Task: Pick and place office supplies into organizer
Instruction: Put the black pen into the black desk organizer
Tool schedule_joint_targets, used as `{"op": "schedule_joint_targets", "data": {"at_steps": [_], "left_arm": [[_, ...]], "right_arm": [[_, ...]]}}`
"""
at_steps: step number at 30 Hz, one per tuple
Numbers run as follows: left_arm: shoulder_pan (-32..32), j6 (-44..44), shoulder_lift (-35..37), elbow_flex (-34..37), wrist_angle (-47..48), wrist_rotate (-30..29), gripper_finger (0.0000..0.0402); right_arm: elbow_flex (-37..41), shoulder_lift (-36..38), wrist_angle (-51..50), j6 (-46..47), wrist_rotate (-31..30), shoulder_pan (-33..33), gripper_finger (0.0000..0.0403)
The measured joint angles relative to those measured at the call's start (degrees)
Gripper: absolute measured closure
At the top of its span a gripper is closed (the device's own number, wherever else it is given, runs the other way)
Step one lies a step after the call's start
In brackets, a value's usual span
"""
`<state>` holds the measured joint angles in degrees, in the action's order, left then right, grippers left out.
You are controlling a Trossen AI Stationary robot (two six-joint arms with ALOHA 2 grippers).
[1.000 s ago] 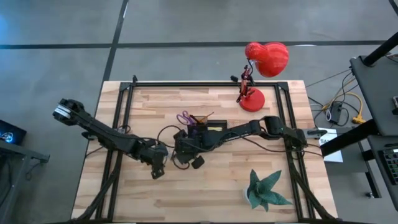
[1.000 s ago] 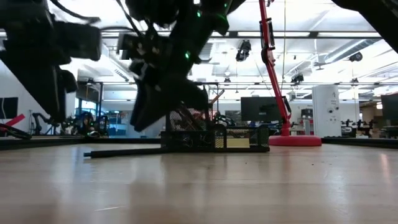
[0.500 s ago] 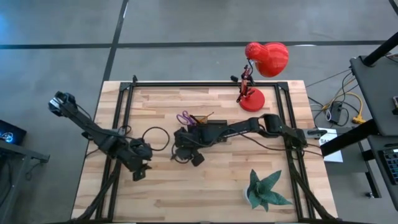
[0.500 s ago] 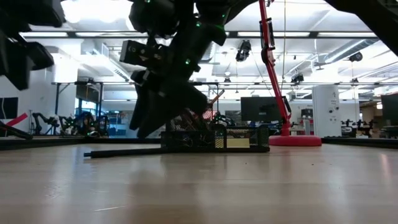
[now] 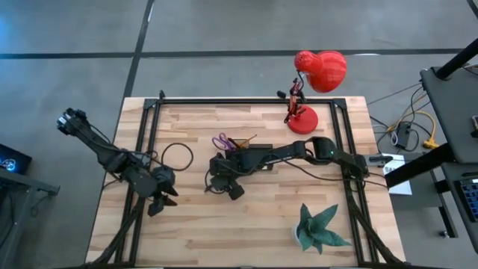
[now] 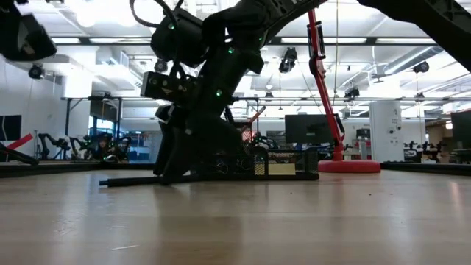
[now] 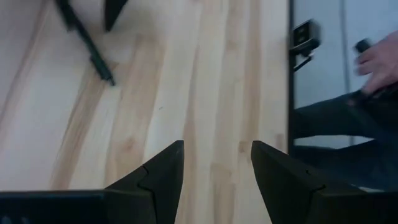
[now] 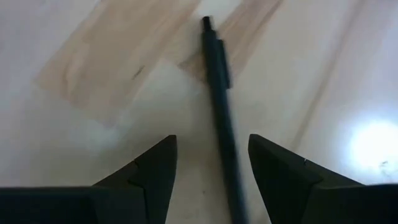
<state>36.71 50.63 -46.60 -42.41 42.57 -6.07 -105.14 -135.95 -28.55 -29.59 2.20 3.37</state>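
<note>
A thin dark pen [image 8: 219, 87] lies flat on the wooden table, left of the black organizer [image 5: 252, 157]; it also shows in the low view [image 6: 140, 180]. My right gripper [image 8: 211, 165] is open, low over the table, with one finger on each side of the pen and no visible touch. It sits just left of the organizer [image 5: 216, 179]. Purple scissors [image 5: 222, 141] and other pens stand in the organizer, and a yellow pad [image 6: 280, 168] shows in it. My left gripper [image 7: 216, 168] is open and empty near the table's left edge [image 5: 159, 198].
A red desk lamp [image 5: 304, 119] stands at the far right. A green paper plant [image 5: 319, 230] sits at the near right. Black frame rails [image 5: 143, 142] run along the table's sides. A person's hand [image 7: 379, 56] shows beyond the table edge.
My left gripper has drawn away from the organizer toward the table's left edge. My right gripper has gone down toward the table, over the pen, beside the organizer's left end. The pen has stayed where it was.
</note>
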Motion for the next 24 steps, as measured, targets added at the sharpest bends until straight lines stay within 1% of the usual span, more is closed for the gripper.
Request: {"op": "schedule_joint_targets", "data": {"at_steps": [5,7,10,13,16,19,24], "left_arm": [[0.00,0.00,1.58,-0.35,-0.59,0.01,0.0229],[0.00,0.00,1.81,-0.35,-0.55,0.01,0.0229],[-0.02,0.00,1.80,-0.35,-0.54,0.01,0.0229],[-0.02,0.00,1.44,-0.39,-0.76,0.01,0.0229],[-0.02,0.00,0.97,-0.35,-1.31,0.01,0.0229],[-0.02,0.00,0.46,-0.35,-1.35,0.01,0.0229],[-0.04,0.00,0.10,-0.30,-1.36,0.01,0.0229]], "right_arm": [[-1.20,-0.76,-1.21,1.20,0.58,-0.25,0.0219],[-1.62,-0.83,-2.12,2.61,2.09,-0.73,0.0227],[-2.45,-0.93,-5.62,5.15,4.98,-1.66,0.0246],[-2.47,-0.93,-7.61,9.91,7.76,-2.59,0.0272],[-2.49,-0.93,-8.58,11.25,7.84,-2.88,0.0299],[-2.52,-0.93,-8.90,9.61,7.61,-2.85,0.0323],[-3.67,-0.93,-11.37,10.51,5.98,-0.85,0.0355]]}}
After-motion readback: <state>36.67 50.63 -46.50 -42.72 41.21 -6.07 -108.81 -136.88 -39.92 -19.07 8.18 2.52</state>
